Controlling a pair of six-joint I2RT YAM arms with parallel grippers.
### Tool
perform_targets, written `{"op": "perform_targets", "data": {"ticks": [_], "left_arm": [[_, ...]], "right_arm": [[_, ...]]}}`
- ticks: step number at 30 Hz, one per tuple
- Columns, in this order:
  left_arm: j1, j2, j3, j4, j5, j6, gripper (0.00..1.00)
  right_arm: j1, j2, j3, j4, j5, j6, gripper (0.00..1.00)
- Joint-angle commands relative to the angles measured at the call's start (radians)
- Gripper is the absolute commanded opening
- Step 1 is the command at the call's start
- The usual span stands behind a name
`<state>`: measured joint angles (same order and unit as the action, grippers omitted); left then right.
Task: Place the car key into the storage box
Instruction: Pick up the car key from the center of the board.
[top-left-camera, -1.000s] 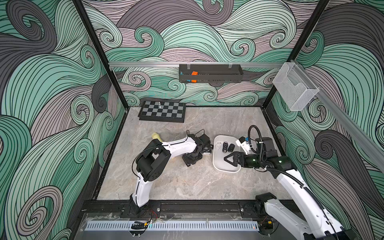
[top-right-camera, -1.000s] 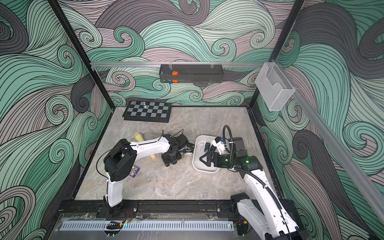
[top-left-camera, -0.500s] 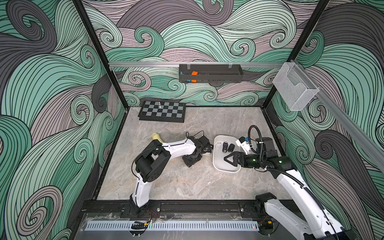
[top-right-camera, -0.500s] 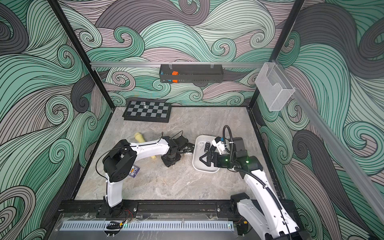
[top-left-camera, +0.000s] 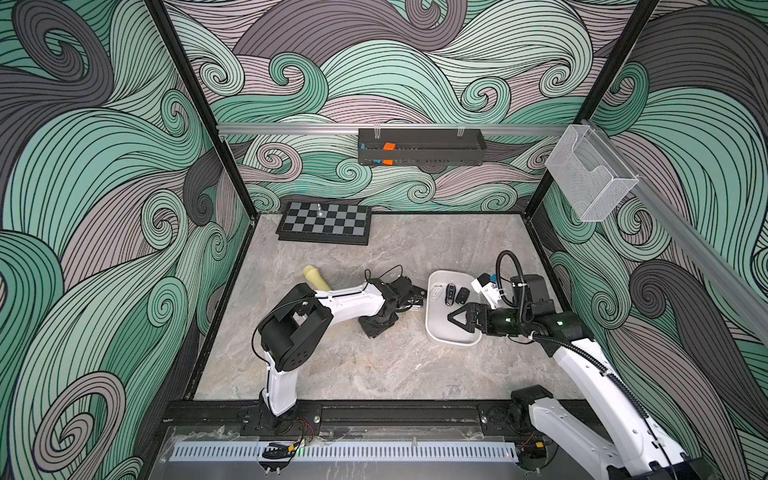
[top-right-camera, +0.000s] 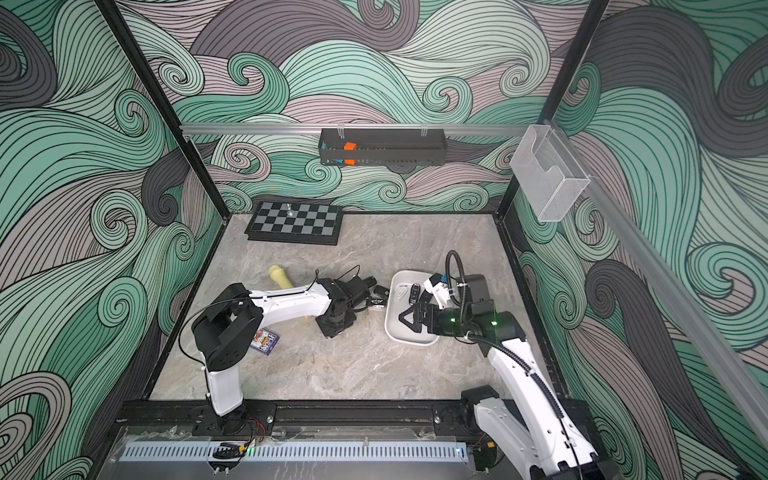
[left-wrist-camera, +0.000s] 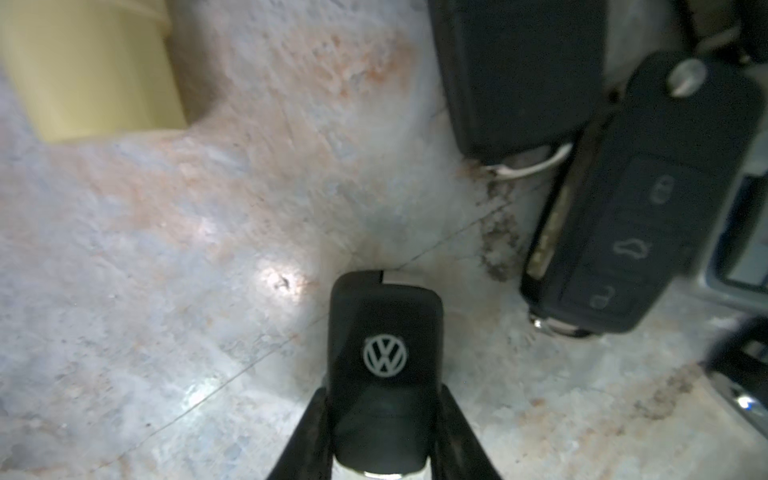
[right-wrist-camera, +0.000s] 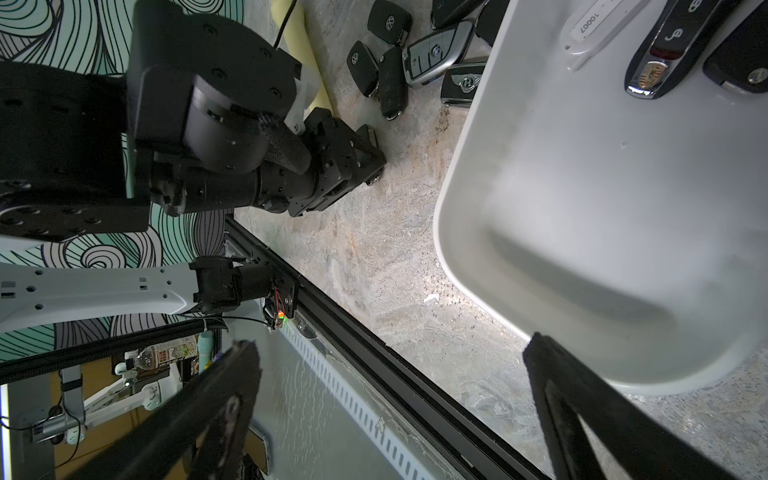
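In the left wrist view, a black car key (left-wrist-camera: 384, 365) with a VW badge sits between the two black fingers of my left gripper (left-wrist-camera: 384, 399), which is shut on it just above the marble table. In both top views that gripper (top-left-camera: 415, 296) (top-right-camera: 376, 296) sits low, just left of the white storage box (top-left-camera: 451, 334) (top-right-camera: 409, 334). The box (right-wrist-camera: 602, 208) holds a white fob (right-wrist-camera: 598, 31) and two dark keys (right-wrist-camera: 660, 54). My right gripper (top-left-camera: 455, 318) (right-wrist-camera: 390, 353) hovers open over the box's near end, holding nothing.
Several more black keys (left-wrist-camera: 640, 208) (right-wrist-camera: 436, 54) lie on the table beside the box. A pale yellow cylinder (top-left-camera: 316, 279) lies behind the left arm. A chessboard (top-left-camera: 324, 224) is at the back. A card pack (top-right-camera: 266, 340) lies under the left arm. A black tray (top-left-camera: 419, 151) and a mesh basket (top-left-camera: 590, 178) hang on the walls.
My left gripper has closed on the VW car key, with the wrist shifting slightly. The right arm has stayed still and open.
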<state>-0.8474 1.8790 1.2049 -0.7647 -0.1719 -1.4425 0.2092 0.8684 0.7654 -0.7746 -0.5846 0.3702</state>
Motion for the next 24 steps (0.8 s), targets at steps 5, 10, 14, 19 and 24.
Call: {"op": "perform_targets", "data": {"ticks": [5, 10, 14, 19, 24], "left_arm": [[-0.011, -0.144, 0.004, -0.033, -0.027, 0.103, 0.29], [-0.022, -0.197, 0.008, -0.003, -0.007, 0.191, 0.29], [-0.025, -0.198, 0.056, 0.001, 0.026, 0.300, 0.29], [-0.028, -0.160, 0.153, 0.005, 0.101, 0.436, 0.28], [-0.039, -0.096, 0.278, 0.009, 0.184, 0.568, 0.27]], "right_arm": [[0.006, 0.029, 0.014, -0.012, 0.034, -0.018, 0.99], [0.007, 0.038, 0.003, -0.024, 0.080, -0.011, 0.99], [0.005, 0.043, -0.008, -0.052, 0.155, -0.003, 0.99], [0.004, 0.057, -0.007, -0.075, 0.262, 0.016, 0.99], [-0.011, 0.027, -0.015, -0.074, 0.368, 0.059, 0.99]]}}
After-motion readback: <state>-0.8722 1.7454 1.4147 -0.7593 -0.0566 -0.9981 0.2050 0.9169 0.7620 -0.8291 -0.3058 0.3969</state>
